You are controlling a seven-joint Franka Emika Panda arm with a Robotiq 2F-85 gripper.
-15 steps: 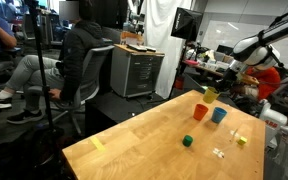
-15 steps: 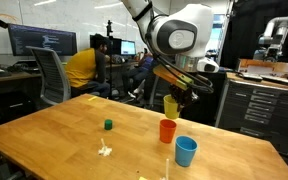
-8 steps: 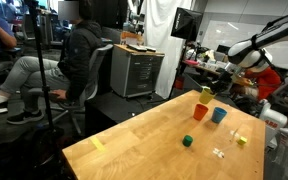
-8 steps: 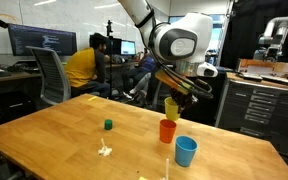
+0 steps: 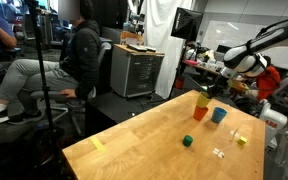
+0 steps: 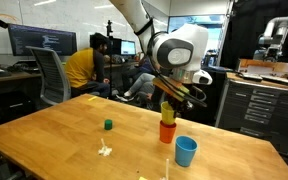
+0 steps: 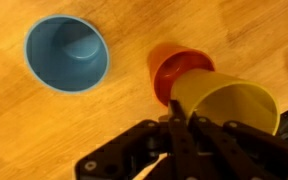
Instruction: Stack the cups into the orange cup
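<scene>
The task looks roughly at its halfway mark, with the first of two stackings in hand but not finished. The gripper (image 7: 181, 122) has its jaws clamped together on the wall of the yellow cup (image 7: 224, 100), pinching it at the rim. It holds that cup directly over the orange cup (image 7: 167, 68), which stands upright on the wooden counter (image 6: 44, 130). In an exterior view the yellow cup (image 6: 168, 111) sits right at the mouth of the orange cup (image 6: 168, 132). Its base seems to meet or enter the rim, but I cannot tell how deep it goes. It appears slightly tilted in the wrist view. By my judgement, what remains for this cup is to seat it fully and let go. The blue cup (image 7: 67, 52) stands empty and upright just beside the orange one, apart from it and untouched, so its stacking is all to come. A small green block (image 6: 108, 125) lies well apart on the counter and plays no part.
</scene>
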